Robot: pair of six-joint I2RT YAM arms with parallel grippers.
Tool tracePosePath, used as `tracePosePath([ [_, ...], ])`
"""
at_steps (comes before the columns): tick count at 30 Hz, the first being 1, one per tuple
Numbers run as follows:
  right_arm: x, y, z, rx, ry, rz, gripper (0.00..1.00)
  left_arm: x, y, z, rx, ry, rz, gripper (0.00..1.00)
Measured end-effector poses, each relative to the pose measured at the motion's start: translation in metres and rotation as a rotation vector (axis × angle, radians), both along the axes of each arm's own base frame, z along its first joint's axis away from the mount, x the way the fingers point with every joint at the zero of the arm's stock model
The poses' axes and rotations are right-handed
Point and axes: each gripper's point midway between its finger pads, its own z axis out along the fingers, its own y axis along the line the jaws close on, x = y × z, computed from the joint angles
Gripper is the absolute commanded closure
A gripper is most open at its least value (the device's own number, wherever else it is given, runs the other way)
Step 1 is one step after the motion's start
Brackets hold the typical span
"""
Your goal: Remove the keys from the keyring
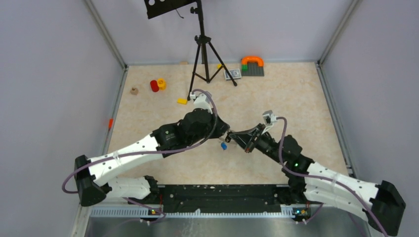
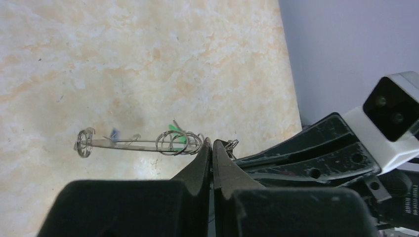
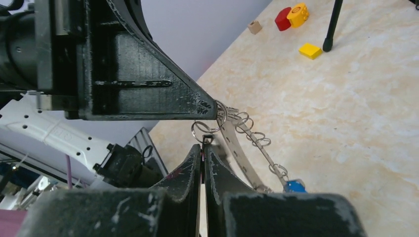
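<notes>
The keyring (image 2: 128, 144) shows edge-on as a flat grey band held above the table, with several small split rings threaded on it. My left gripper (image 2: 211, 143) is shut on its near edge. A green tag (image 2: 175, 131) and a blue tag (image 2: 114, 133) hang behind it. In the right wrist view the keyring (image 3: 236, 148) runs down to a blue-tagged key (image 3: 295, 186). My right gripper (image 3: 203, 147) is shut on a thin dark key (image 3: 204, 140) that hangs from a split ring (image 3: 200, 129) just under the left fingertip (image 3: 210, 107). From above, both grippers (image 1: 225, 132) (image 1: 237, 136) meet mid-table.
A black tripod (image 1: 202, 49) stands at the back centre. Near it lie a yellow block (image 1: 182, 101), a red piece (image 1: 154, 85), a yellow piece (image 1: 161, 84) and a small wooden cube (image 1: 134, 91). A grey baseplate with an orange arch (image 1: 252, 66) sits at the back right.
</notes>
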Motion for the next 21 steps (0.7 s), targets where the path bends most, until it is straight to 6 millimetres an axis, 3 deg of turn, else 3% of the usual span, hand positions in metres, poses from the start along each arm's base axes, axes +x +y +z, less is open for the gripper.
tracePosePath([
  [5, -0.002, -0.006, 0.022, -0.119, 0.022, -0.007, 1.00, -0.001, 0.004, 0.016, -0.082, -0.046, -0.013, 0.60],
  [9, -0.001, -0.009, 0.020, -0.282, 0.071, -0.003, 1.00, -0.009, 0.005, 0.027, -0.147, -0.083, -0.061, 0.33],
  [11, -0.002, -0.012, 0.015, -0.374, 0.095, 0.006, 1.00, -0.014, 0.006, 0.034, -0.173, -0.108, -0.091, 0.24],
  [14, -0.007, -0.018, 0.008, -0.492, 0.112, 0.033, 1.00, -0.020, 0.010, 0.048, -0.206, -0.155, -0.125, 0.22],
  [18, -0.018, -0.022, 0.015, -0.618, 0.093, 0.118, 1.00, -0.030, 0.021, 0.068, -0.248, -0.244, -0.165, 0.41],
  [21, -0.031, -0.026, 0.029, -0.668, 0.033, 0.203, 1.00, -0.039, 0.029, 0.077, -0.283, -0.316, -0.207, 0.46],
])
